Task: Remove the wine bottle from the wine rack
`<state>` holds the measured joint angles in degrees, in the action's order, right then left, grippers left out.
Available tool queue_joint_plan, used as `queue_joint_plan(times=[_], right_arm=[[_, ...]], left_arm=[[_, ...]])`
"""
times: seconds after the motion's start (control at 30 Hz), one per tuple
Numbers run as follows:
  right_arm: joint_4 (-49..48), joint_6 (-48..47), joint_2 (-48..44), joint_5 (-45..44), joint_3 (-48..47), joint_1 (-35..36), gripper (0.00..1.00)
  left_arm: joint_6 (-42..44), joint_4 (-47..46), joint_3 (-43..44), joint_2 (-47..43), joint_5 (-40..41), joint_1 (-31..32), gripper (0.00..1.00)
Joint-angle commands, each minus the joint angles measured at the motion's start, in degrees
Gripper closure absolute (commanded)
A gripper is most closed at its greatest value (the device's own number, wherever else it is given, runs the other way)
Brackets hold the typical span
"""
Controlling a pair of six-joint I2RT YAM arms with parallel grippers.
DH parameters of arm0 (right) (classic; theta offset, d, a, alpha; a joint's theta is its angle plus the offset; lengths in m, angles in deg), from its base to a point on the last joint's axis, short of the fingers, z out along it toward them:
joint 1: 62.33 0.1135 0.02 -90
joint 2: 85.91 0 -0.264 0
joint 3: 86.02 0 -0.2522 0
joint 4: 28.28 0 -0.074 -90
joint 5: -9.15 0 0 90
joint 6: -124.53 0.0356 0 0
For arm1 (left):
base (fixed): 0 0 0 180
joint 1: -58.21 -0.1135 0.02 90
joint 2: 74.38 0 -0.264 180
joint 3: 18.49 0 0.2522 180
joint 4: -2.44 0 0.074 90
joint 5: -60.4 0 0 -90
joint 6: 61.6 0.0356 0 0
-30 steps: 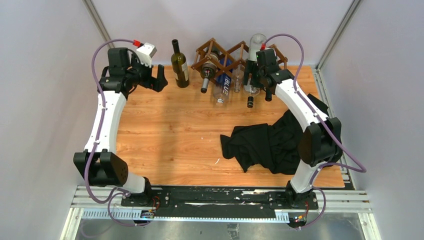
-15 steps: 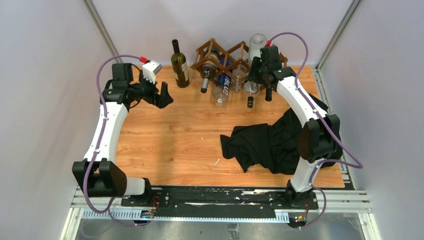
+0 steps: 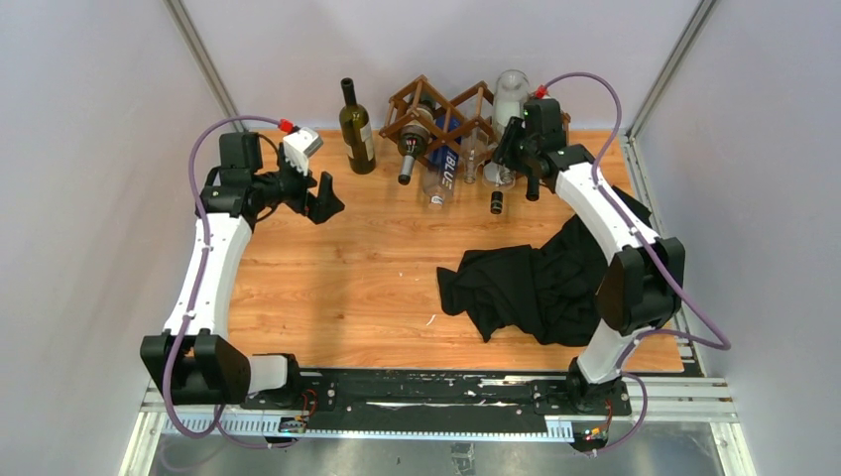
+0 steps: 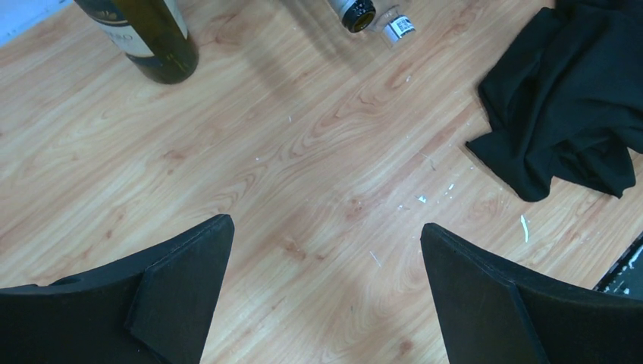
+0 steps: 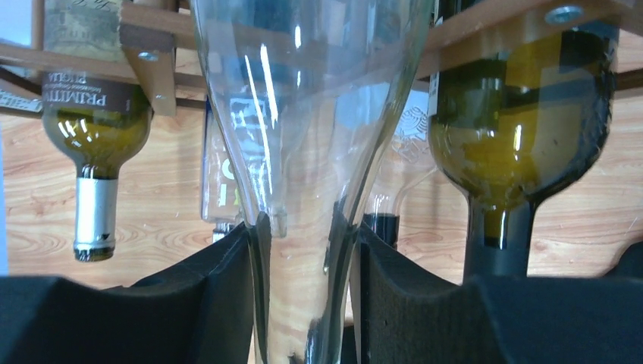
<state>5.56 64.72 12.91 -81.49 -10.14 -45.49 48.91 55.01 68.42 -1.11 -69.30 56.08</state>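
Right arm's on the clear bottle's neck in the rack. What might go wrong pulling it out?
1. The right gripper pinches the clear bottle on its smooth, tapering neck; it may slip.
2. The olive-green bottle lies close beside it in the wine rack; a pull could nudge either.
3. The black cloth lies nearby, crowding a set-down spot.

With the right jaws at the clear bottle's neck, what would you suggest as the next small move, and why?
Probably draw the clear bottle out of the wine rack along its own axis: the jaws of the right gripper press both sides of its neck, and its body sits between the rack's slats.
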Motion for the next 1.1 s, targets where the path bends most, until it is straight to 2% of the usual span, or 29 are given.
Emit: queue_joint_plan(times=[0.0, 0.33, 0.67, 0.87, 1.07], right_arm=[[-5.8, 0.6, -7.3, 2.9, 3.4, -0.4, 1.0], [-14.8, 1.3, -19.8, 8.3, 14.9, -0.4, 1.0], [-18.6, 4.3, -31.3, 16.4, 24.6, 0.5, 1.0], [-18.0, 5.2, -37.7, 18.6, 29.2, 3.9, 1.0], [-15.0, 3.9, -39.7, 18.3, 29.7, 11.4, 1.0]], left_arm=[[2.3, -0.7, 0.2, -1.7, -1.1, -0.1, 0.0], [4.2, -0.6, 0.8, -3.2, -2.3, 0.0, 0.0], [13.5, 4.1, 1.9, -4.8, -2.1, 0.4, 0.0], [24.0, 7.0, -0.4, -9.3, -0.3, 3.6, 0.0], [37.2, 6.9, -6.0, -16.3, 0.2, 8.8, 0.0]])
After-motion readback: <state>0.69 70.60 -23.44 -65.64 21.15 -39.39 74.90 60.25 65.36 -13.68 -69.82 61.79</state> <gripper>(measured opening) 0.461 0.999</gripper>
